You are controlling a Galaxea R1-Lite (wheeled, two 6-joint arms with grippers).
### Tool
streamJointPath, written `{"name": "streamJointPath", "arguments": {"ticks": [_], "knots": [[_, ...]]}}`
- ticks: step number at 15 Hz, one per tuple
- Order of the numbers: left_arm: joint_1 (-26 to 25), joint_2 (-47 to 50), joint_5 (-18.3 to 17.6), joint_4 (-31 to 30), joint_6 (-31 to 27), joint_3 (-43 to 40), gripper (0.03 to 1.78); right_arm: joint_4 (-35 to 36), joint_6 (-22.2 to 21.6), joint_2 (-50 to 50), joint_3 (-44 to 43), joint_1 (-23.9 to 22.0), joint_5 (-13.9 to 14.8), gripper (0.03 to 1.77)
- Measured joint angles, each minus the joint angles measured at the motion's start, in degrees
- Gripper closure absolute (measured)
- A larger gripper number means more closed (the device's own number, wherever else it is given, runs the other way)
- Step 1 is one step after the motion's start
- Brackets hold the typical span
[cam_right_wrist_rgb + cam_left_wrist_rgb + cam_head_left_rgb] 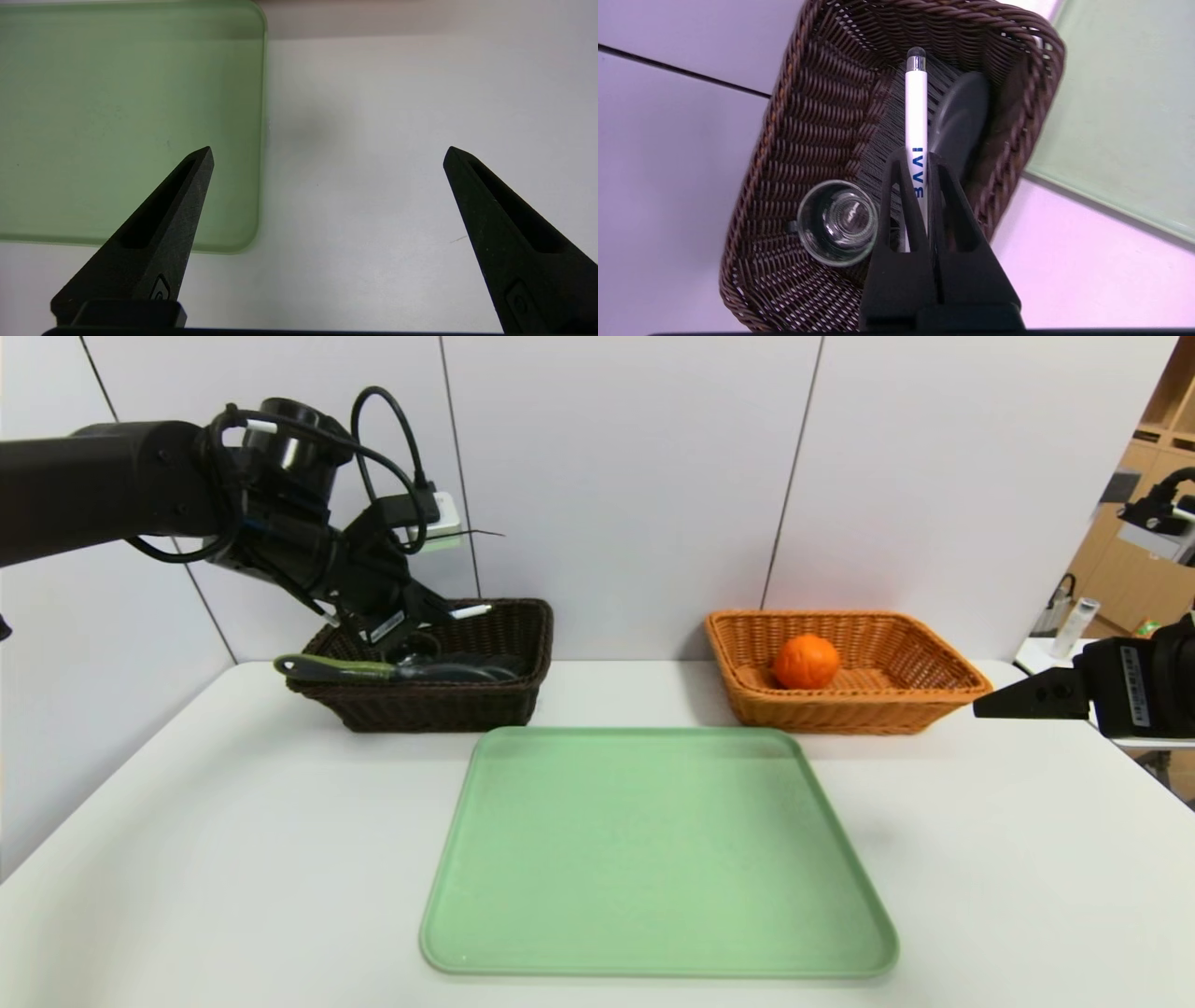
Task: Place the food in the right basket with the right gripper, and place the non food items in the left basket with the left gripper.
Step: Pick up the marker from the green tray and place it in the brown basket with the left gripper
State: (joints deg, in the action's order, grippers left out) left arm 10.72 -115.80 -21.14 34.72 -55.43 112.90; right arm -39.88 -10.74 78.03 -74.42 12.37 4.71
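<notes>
My left gripper [439, 607] hangs over the dark brown left basket [504, 695], shut on a thin white pen [916, 112] that points nearly level to the right. Inside that basket [803, 107] lie a clear glass cup [838, 223] and a grey-bristled brush [962, 112], whose green handle [327, 665] sticks over the rim. The orange fruit [806, 661] sits in the orange-tan right basket [934, 695]. My right gripper [327, 154] stands open and empty above the bare table [373, 186], at the far right edge in the head view [1008, 702].
A light green tray [653, 849] lies in the middle of the white table, in front of both baskets; its corner [140, 93] shows beside my right gripper. A white wall stands behind the baskets. Shelves and clutter sit off to the far right.
</notes>
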Motion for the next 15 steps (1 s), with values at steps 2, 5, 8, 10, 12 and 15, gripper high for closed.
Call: {"name": "streamJointPath", "arguments": {"ticks": [2,5,8,10,12,15], "knots": [[-0.3,-1.6,0.0,-3.8,-0.3,0.1,1.75,0.0,0.1,0.0,0.0,0.5,0.0,0.1],[-0.3,-4.1,0.4,-9.1,-0.4,0.1,1.75,0.8,0.2,0.3,-0.1,1.6,0.3,0.1],[-0.3,-6.6,2.4,-11.3,-0.2,0.2,1.75,1.3,0.1,0.6,0.0,3.0,0.3,0.1],[-0.6,-8.1,3.4,-14.1,0.4,0.2,1.75,1.3,-0.1,0.9,0.1,3.9,0.3,0.1],[-1.0,-9.2,4.1,-15.6,1.8,0.2,1.75,1.4,-0.2,1.1,0.1,4.5,0.3,0.1],[-1.0,-10.3,6.3,-15.9,3.8,0.3,1.59,1.8,-0.2,1.5,0.1,4.8,0.4,0.1]]}}
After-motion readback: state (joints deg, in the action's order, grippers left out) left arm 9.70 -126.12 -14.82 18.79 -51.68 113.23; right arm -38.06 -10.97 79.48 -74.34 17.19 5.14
